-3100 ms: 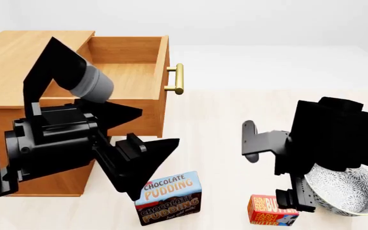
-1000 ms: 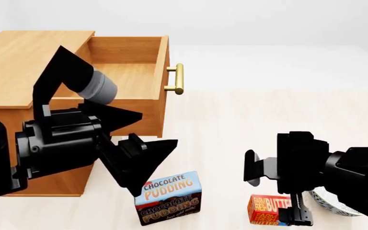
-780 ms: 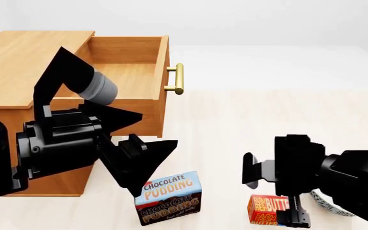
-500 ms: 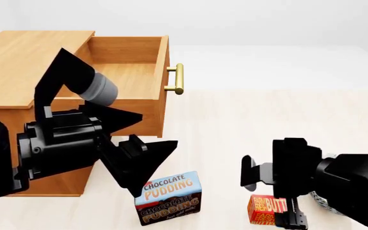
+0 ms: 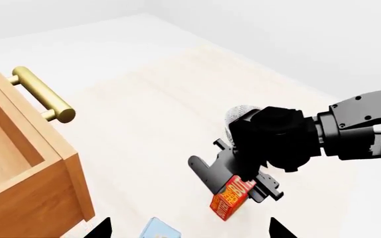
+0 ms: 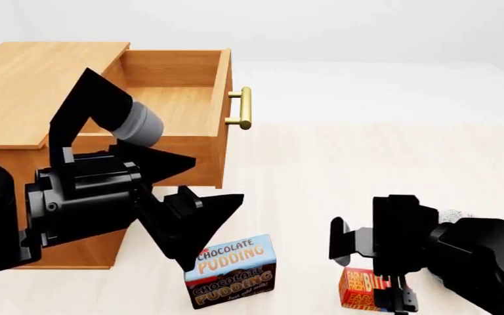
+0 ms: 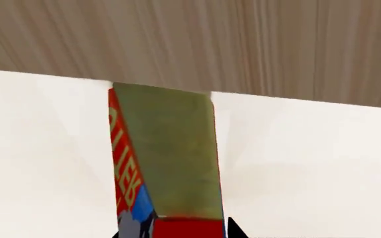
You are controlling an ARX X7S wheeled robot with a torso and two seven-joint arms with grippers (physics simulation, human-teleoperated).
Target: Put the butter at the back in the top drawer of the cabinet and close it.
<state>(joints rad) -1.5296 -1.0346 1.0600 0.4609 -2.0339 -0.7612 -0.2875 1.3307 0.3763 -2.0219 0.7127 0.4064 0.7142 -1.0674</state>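
Left arm (image 6: 86,197): matte black, blocky housings with sharp wedge-shaped shells; one smooth grey cylindrical joint sleeve (image 6: 136,125) between black links. Left gripper (image 6: 195,220): black, angular, tapering to pointed plates. Right arm (image 5: 362,129): dark grey-black segmented casing, small pale screw dots along the panel edges, rounded bulky wrist housing. Right gripper (image 5: 243,186): black flat bracket with rounded lobes and thin ribbed fingers (image 6: 401,298). No cables or lettering visible.
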